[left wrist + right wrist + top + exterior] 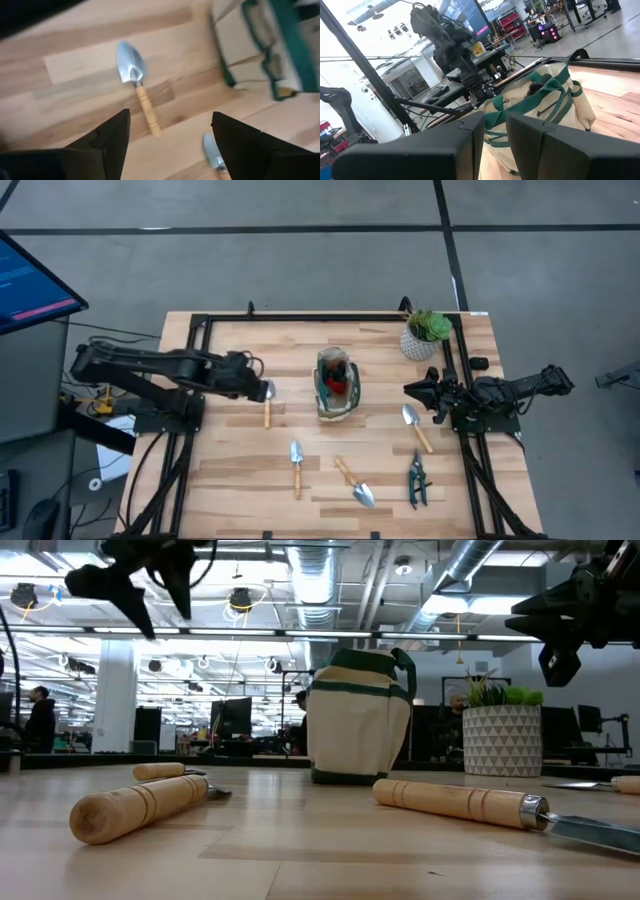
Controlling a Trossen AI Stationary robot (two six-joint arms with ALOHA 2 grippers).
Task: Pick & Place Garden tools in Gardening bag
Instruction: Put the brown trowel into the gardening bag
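Observation:
The beige gardening bag [338, 385] with green trim stands upright at the table's middle, with a red-and-black item [341, 374] inside it. My left gripper [258, 387] is open and empty. It hovers above a trowel [137, 92] that lies flat on the table to the left of the bag. My right gripper [412, 391] hangs empty to the right of the bag, its fingers [470, 135] almost together. It is above and just beyond another trowel [417, 427]. Two more trowels [296, 466] [355, 482] and the green-handled pruning shears [416, 480] lie nearer the front edge.
A green plant in a white pot [424, 336] stands at the far right corner. A black frame rail [330, 317] runs along the table's far edge and down both sides. Bare wood lies between the bag and the front tools.

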